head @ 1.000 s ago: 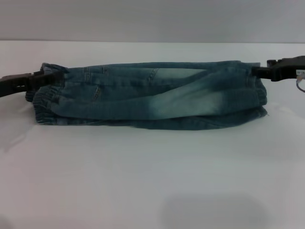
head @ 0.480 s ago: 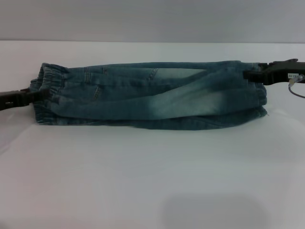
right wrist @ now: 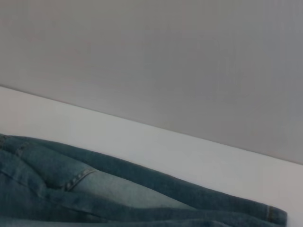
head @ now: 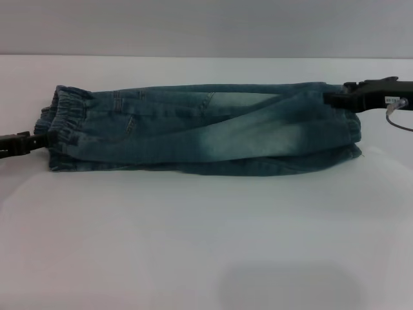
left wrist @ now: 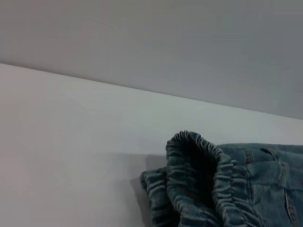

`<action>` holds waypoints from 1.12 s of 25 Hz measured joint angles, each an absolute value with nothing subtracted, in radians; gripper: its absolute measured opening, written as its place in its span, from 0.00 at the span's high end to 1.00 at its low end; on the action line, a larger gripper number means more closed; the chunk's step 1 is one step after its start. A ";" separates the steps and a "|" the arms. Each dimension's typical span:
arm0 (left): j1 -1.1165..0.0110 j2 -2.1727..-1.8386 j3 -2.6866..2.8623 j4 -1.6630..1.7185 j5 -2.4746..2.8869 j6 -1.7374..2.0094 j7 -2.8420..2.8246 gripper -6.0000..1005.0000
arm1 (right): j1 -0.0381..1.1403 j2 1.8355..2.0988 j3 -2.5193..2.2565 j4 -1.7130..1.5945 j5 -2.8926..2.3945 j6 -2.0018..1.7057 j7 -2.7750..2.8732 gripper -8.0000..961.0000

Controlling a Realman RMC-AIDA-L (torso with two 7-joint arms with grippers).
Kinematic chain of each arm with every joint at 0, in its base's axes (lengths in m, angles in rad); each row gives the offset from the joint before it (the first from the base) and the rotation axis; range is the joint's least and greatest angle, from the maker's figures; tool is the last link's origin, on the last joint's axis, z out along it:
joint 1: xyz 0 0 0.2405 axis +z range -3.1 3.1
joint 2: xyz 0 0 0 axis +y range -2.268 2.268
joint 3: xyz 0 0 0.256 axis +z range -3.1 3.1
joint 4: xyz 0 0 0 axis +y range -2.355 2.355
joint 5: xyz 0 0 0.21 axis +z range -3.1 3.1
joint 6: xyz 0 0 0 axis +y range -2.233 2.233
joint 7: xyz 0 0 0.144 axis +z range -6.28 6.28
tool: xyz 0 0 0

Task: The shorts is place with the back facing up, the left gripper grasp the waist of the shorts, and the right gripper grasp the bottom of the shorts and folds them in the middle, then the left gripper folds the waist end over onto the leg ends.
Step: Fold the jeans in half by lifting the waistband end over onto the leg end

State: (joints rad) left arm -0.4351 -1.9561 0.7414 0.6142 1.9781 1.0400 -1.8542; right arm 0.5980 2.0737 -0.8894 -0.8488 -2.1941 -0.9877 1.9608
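The shorts (head: 200, 129) lie on the desk (head: 206, 245) folded lengthwise into a long, narrow band that runs across from left to right. They are blue denim with a pale faded patch through the middle and darker cloth along the near edge, where a lower layer shows beneath the upper one. The waist end (head: 64, 126), with its puckered elastic band, sits at the left, bunched and slightly raised, its opening gaping a little. A seam and pocket stitching show just right of the band. The bottom of the shorts (head: 348, 129) lies at the right end, layers stacked.
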 joint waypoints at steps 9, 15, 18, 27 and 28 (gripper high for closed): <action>-0.467 -1.967 0.743 0.612 2.031 1.047 -1.876 0.34 | 0.603 2.074 -0.890 -0.838 -2.184 -0.968 1.956 0.44; -0.494 -1.969 0.744 0.612 2.031 1.054 -1.882 0.34 | 0.601 2.074 -0.890 -0.834 -2.184 -0.953 1.956 0.44; -0.507 -1.974 0.744 0.612 2.038 1.054 -1.882 0.35 | 0.596 2.074 -0.889 -0.834 -2.184 -0.951 1.956 0.44; -0.527 -1.990 0.744 0.614 2.094 1.046 -1.914 0.36 | 0.590 2.072 -0.885 -0.834 -2.184 -0.951 1.956 0.44; -0.527 -1.991 0.743 0.617 2.097 1.043 -1.923 0.36 | 0.589 2.072 -0.884 -0.834 -2.184 -0.951 1.956 0.44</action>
State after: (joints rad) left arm -0.5265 -1.9912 0.7432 0.6169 2.0968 1.0433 -1.9231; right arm 0.5894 2.0716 -0.8839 -0.8343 -2.1843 -0.9506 1.9557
